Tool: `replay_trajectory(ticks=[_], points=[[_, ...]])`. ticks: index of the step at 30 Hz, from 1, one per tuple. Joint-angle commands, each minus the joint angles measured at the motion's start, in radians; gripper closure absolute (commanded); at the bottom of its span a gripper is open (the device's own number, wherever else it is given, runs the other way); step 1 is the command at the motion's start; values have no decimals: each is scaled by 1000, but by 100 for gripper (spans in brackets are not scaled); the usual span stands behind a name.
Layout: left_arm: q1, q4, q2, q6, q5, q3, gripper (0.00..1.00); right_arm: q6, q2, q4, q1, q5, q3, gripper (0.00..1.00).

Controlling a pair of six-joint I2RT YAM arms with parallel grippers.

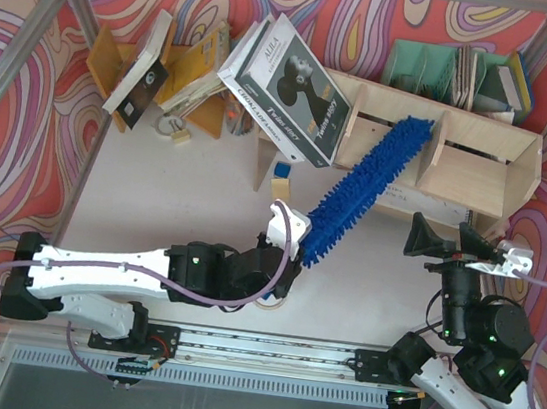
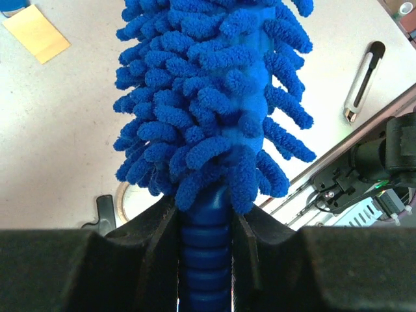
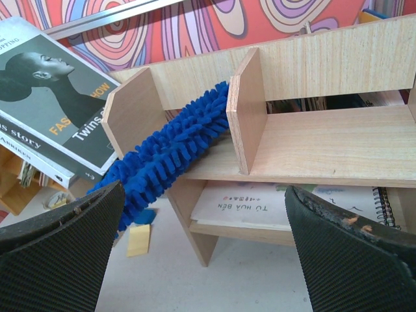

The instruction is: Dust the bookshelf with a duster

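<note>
Duster point(image 3: 175, 146) tip hidden behind bookshelf point(image 3: 338, 140) divider, right wrist view (right end cropped).

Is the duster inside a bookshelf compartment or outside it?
Partly inside. The duster has its far end between two upright dividers of the bookshelf; the handle is outside.

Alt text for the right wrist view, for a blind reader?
A long bright blue fluffy duster lies slanted in a top compartment of a pale plywood bookshelf, between two upright dividers. The right gripper stands open in the foreground, its black fingers wide apart. A grey book with a woman's profile sits tilted at left.
</note>
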Motion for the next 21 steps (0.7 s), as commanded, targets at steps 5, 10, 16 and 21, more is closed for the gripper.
replay_trajectory(ticks=[5, 10, 16, 21], points=[[14, 41, -96, -25, -118, -42, 100, -15, 8, 21, 2, 4, 3, 1], [13, 47, -168, -53, -152, -89, 100, -15, 5, 21, 2, 4, 3, 1], [14, 54, -198, -53, -170, -109, 100, -14, 8, 20, 2, 3, 4, 1], [14, 121, -131, -22, -93, -87, 100, -13, 10, 18, 2, 1, 5, 1]])
